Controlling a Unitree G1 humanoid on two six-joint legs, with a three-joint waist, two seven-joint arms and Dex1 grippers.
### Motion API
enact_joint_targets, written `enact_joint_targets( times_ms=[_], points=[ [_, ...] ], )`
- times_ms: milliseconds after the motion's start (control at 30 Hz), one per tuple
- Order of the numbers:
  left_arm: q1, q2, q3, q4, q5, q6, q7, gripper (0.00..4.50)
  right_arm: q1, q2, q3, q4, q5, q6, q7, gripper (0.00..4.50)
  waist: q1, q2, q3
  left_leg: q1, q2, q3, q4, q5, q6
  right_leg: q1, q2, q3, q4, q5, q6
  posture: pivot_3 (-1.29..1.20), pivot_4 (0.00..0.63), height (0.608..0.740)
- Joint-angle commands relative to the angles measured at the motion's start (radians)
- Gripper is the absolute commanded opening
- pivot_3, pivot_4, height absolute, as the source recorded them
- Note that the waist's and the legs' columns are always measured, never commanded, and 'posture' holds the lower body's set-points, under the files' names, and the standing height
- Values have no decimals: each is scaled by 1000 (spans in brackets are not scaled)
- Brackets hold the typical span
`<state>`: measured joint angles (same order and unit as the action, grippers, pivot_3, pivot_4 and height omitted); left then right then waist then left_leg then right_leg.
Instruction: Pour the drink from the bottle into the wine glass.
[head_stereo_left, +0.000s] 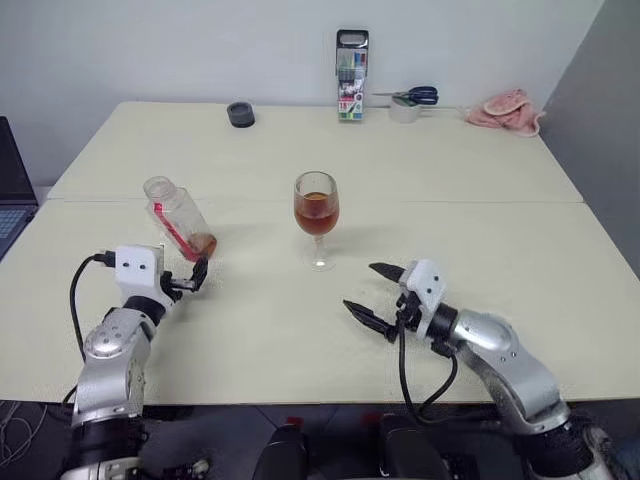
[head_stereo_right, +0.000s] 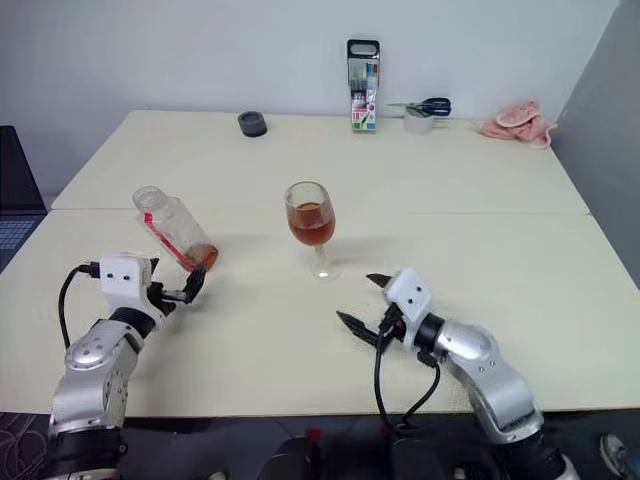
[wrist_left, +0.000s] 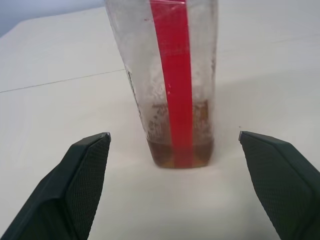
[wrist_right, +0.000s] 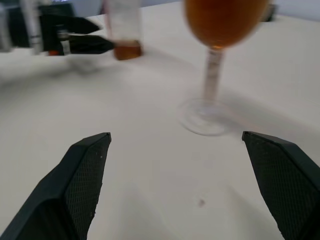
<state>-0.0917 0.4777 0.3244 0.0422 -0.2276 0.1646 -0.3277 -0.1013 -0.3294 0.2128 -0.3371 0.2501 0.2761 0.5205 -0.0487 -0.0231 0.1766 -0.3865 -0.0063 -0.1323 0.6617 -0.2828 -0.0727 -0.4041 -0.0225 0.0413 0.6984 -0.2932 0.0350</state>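
Reaching forward low over the pale cream counter (head_stereo_left: 300, 330), the left gripper (head_stereo_left: 197, 275) is held level with its jaws spread wide, and nothing is clamped between them. Just ahead of it, the small clear plastic bottle (head_stereo_left: 180, 218) with a red label strip is seen uncapped and leaning in the head views, its base on the counter; whether a jaw touches it cannot be told. A shallow remnant of amber drink (wrist_left: 180, 152) lies at its bottom.

The right gripper (head_stereo_left: 372, 294) is stretched level, angled toward the left, jaws likewise wide apart and empty. It is set near the clear stemmed wine glass (head_stereo_left: 317, 215), which stands upright at mid-counter, its bowl about half filled with the same reddish-brown liquid.

Along the far edge by the white wall, a tall marker case (head_stereo_left: 351, 75), a dark round object (head_stereo_left: 240, 115), scissors (head_stereo_left: 415, 96) on a pale roll and a pink cloth (head_stereo_left: 508, 110) are placed. A laptop (head_stereo_left: 12, 190) is cut off at the left margin.
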Motion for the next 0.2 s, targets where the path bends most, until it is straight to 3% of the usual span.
enact_joint_targets(
  times_ms=[33, 200],
  points=[
    [75, -38, 35, -127, 11, -55, 49, 4357, 56, 103, -125, 103, -33, -204, -144, 4500, 1, 0, 0, 2, 0, 1, -1, 0, 0, 1, 0, 1, 0, 0, 0, 0, 150, 740],
    [121, -80, 17, -170, 57, -115, 95, 4357, 77, 166, -180, 160, -40, -296, -184, 4500, 6, 0, 0, 4, 0, 2, -1, 0, 0, 2, 1, 2, 0, 0, 0, 0, 150, 740]
  ],
)
